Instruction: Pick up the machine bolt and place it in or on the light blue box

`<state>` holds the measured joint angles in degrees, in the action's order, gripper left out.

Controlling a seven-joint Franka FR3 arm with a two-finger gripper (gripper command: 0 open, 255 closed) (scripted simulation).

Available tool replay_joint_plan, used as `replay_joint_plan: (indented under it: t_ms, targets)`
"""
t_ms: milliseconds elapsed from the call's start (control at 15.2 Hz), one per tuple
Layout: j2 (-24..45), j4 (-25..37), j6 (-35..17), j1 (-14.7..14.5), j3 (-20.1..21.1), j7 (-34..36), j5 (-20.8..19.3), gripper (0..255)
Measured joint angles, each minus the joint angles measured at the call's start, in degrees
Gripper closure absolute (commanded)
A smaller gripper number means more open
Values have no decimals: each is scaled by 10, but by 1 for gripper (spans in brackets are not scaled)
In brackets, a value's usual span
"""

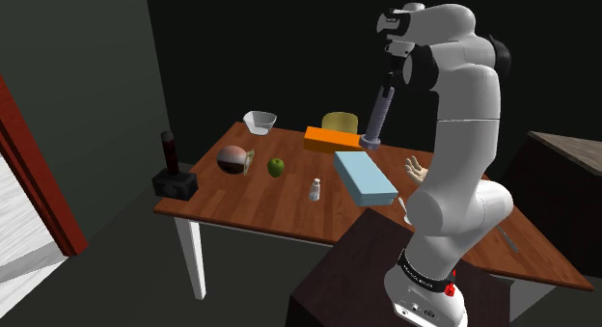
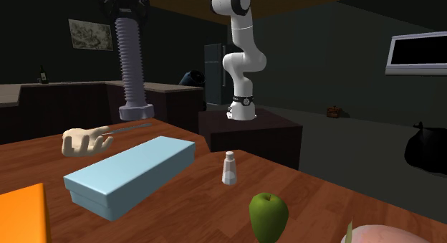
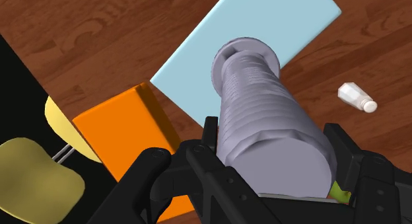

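A big grey threaded machine bolt (image 1: pixel 378 113) hangs head-down in the air, clasped at its upper end by my black gripper (image 1: pixel 389 81). Seen along the gripper, the bolt (image 3: pixel 261 117) sits between the fingers (image 3: pixel 350 156), with its flanged head over the near end of the light blue box (image 3: pixel 264 37). That box (image 1: pixel 364 177) lies flat on the wooden table (image 1: pixel 289 204). In the second exterior view the bolt (image 2: pixel 130 62) hangs above and behind the box (image 2: pixel 132 173), well off its lid, under the gripper (image 2: pixel 123 5).
An orange box (image 1: pixel 333 139) lies just behind the blue one, with a yellow chair (image 1: pixel 340 122) beyond it. A small shaker (image 1: pixel 314 189), a green apple (image 1: pixel 276 167), a white bowl (image 1: pixel 259 122), a round brown-white object (image 1: pixel 232 159) and a black joystick (image 1: pixel 174 176) stand on the table. A pale model hand (image 2: pixel 86 140) lies near the arm.
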<state>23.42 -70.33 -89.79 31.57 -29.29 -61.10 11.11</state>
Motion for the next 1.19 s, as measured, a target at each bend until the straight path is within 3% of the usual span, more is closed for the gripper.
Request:
replay_joint_plan:
  t_ms: [1188]
  targets:
    - [-9, -154, -144, -20, 4, -5, -2, 255]
